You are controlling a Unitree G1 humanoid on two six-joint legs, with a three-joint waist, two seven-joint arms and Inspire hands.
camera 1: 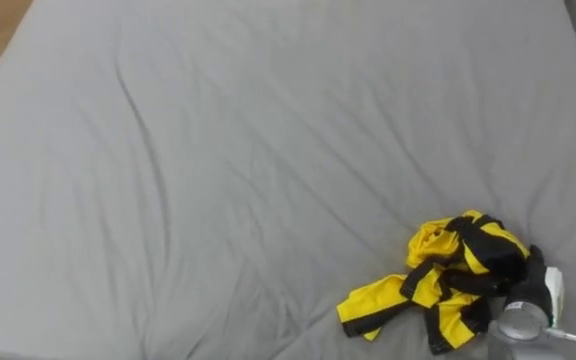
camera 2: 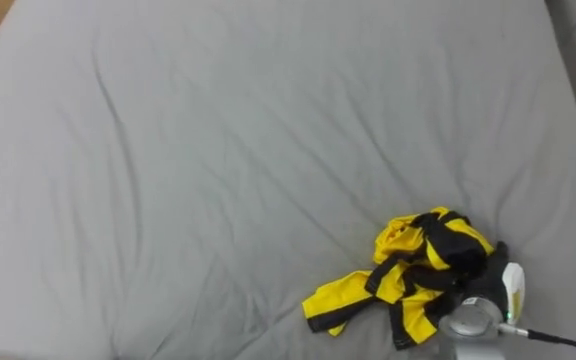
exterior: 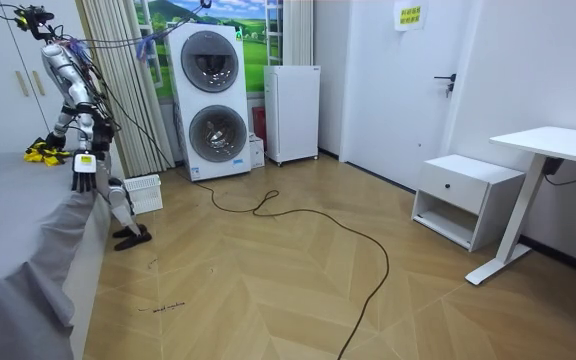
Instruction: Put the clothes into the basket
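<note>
A crumpled yellow and black garment [camera 1: 438, 285] lies on the grey bed sheet [camera 1: 218, 180], near the bed's lower right part in the eye views. My right hand [camera 1: 530, 283] rests against the garment's right side, its dark fingers lost among the black folds. In the room view I stand at the bed's edge, leaning over it toward the garment [exterior: 40, 153]. My left hand [exterior: 84, 170] hangs beside the mattress edge with relaxed fingers. A white slatted basket [exterior: 144, 193] stands on the floor behind me, close to the bed.
The wide bed sheet [camera 2: 198, 170] stretches far to the left and back. Stacked washing machines [exterior: 210, 100] and a white cabinet [exterior: 293, 112] stand against the wall. A bedside cabinet [exterior: 466, 198] and a desk [exterior: 556, 145] are at the room view's right.
</note>
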